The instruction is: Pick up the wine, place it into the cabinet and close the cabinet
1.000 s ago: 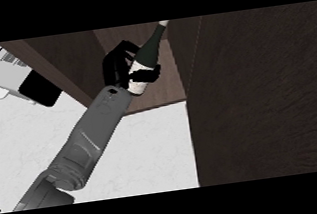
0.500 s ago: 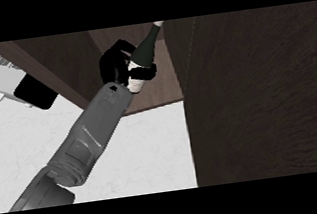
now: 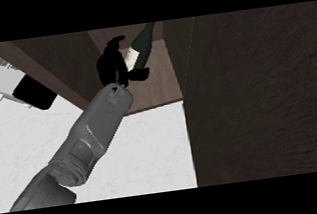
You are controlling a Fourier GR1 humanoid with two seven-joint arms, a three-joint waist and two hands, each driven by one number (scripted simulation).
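Your left hand [image 3: 113,64] is opening its black fingers away from the wine [image 3: 141,48], a dark green bottle with a pale label, and leaving it tilted inside the dark wood-grained cabinet [image 3: 152,92]. The bottle's neck is running out of view at the top and the hand is hiding its lower body. The broad cabinet door [image 3: 264,95] is filling the right side. Below, you are looking at the white marbled counter [image 3: 152,150]. A white and black box [image 3: 17,82] is lying at the left.
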